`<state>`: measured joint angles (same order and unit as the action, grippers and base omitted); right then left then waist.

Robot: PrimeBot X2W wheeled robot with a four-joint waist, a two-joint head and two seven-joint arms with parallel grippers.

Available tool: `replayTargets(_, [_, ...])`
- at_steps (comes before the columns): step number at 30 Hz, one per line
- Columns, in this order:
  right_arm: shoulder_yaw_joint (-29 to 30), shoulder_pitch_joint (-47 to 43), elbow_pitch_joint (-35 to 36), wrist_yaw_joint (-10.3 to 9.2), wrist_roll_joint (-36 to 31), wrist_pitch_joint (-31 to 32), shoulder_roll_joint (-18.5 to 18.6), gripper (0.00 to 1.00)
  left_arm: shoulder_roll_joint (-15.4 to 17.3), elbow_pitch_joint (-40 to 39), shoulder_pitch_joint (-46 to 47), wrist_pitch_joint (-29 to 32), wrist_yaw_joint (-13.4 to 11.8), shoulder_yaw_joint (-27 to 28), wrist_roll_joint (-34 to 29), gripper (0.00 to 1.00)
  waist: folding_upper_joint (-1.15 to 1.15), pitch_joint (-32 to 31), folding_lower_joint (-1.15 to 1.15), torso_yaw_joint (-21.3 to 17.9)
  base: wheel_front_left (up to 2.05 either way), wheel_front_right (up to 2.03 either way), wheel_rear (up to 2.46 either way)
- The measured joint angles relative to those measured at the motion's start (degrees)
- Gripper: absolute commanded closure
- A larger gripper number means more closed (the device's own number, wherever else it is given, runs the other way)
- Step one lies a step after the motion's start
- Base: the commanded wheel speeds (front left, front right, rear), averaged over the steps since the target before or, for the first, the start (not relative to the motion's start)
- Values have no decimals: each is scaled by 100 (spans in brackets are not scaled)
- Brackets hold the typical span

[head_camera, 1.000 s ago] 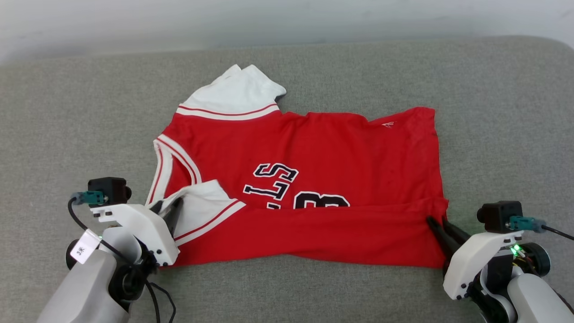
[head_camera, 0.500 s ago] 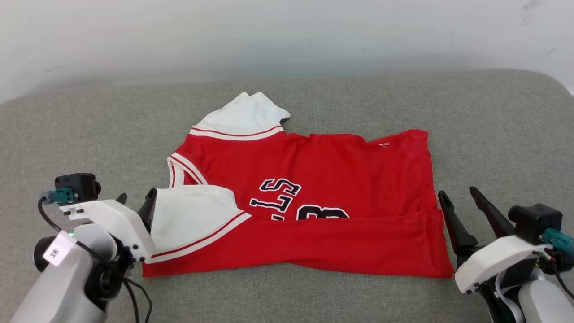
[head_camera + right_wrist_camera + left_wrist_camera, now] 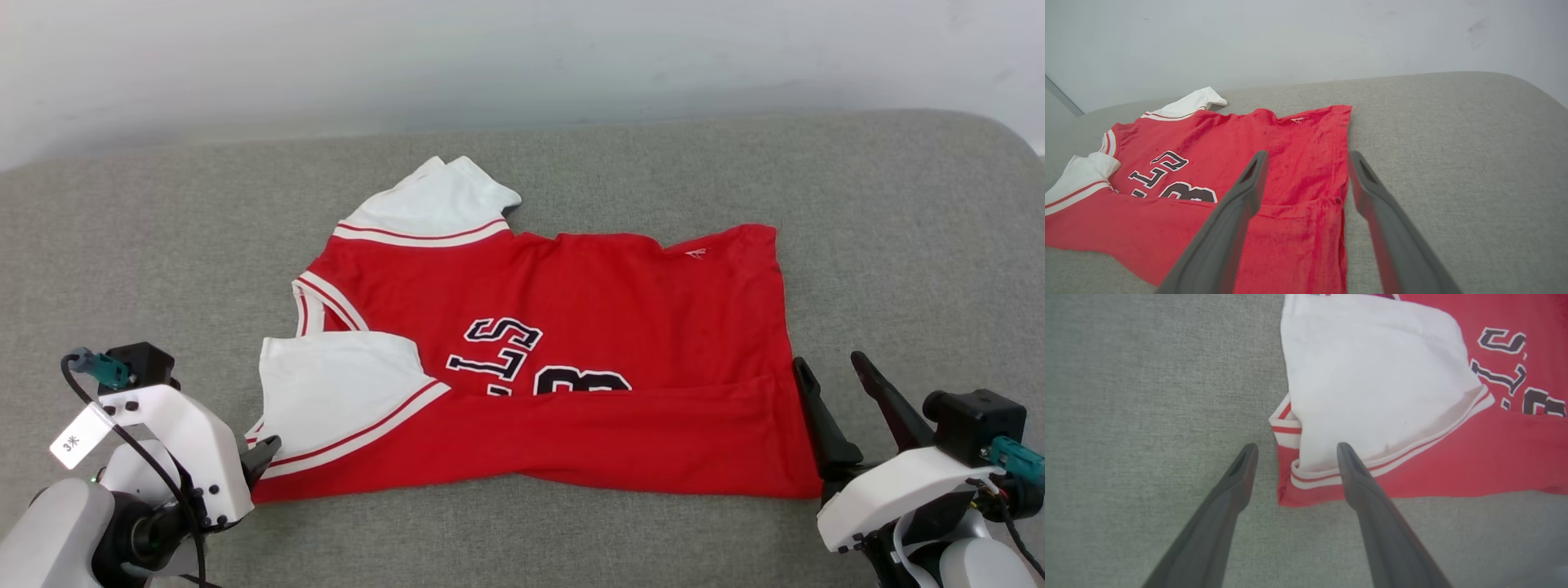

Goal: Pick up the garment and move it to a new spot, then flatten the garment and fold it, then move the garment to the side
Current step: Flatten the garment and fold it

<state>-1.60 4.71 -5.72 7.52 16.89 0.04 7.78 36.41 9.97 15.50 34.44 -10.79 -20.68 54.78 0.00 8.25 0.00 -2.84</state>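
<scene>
The garment, a red T-shirt with white sleeves and black lettering, lies flat on the grey cushion. Its near strip is folded up over the lettering, and one white sleeve lies folded on the front. My left gripper is open at the shirt's near left corner. In the left wrist view that striped corner sits between its fingertips, ungripped. My right gripper stands open just off the near right corner. In the right wrist view its fingers straddle the shirt's right edge from above, holding nothing.
The grey fabric cushion stretches wide on both sides of the shirt and in front of it. A pale wall runs behind the cushion's far edge. The cushion rounds off at the far right corner.
Both grippers have opened and let go of the shirt's near corners. The left one has drawn back; the right one has lifted. The head camera also shifted.
</scene>
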Motion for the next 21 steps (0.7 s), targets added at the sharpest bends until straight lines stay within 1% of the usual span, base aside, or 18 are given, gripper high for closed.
replayTargets(2, [4, 7, 34, 0, -26, 16, -32, 0, 26, -19, -8, 145, -88, -31, 46, 0, 0, 72, 0, -29, 0, 0, 0])
replayTargets(4, [-1, 25, 47, 0, -26, 29, -55, 0, 20, 9, -23, 211, -125, -76, 45, 0, 0, 147, 0, -65, 0, 0, 0])
replayTargets(8, [-1, 119, 42, 0, -23, 26, -67, 0, -89, 188, -15, 248, -111, -135, 68, 0, 0, 287, 0, -150, 0, 0, 0])
replayTargets(11, [11, 126, 8, 0, 20, 51, -75, 0, -111, 313, 30, 310, -30, -207, 87, 0, 0, 381, 0, -214, 0, 0, 0])
replayTargets(12, [26, 136, -12, 0, 45, 58, -76, 0, -108, 346, 62, 341, -3, -238, 85, 9, 0, 407, 0, -233, 0, 0, 0])
replayTargets(13, [36, 146, -31, -1, 68, 77, -74, 0, -113, 372, 88, 374, 22, -253, 88, 55, 0, 431, 0, -250, 0, 0, 0])
replayTargets(14, [83, 165, -70, 0, 110, 118, -56, 0, -118, 423, 129, 364, 74, -268, 88, 94, 0, 468, 0, -274, 0, 0, 0])
replayTargets(15, [103, 180, -92, -1, 158, 160, -37, 0, -126, 441, 140, 341, 94, -271, 87, 100, 0, 479, 0, -282, 0, 0, 0])
replayTargets(18, [172, 218, -135, 0, 244, 336, 104, 0, -192, 464, 175, 197, 176, -290, 54, 100, 0, 465, 0, -284, 0, 0, 0])
replayTargets(21, [240, 216, -210, 0, 374, 688, 293, 0, -205, 398, 176, 42, 179, -307, -42, 100, 0, 405, 1, -263, 0, 0, 0])
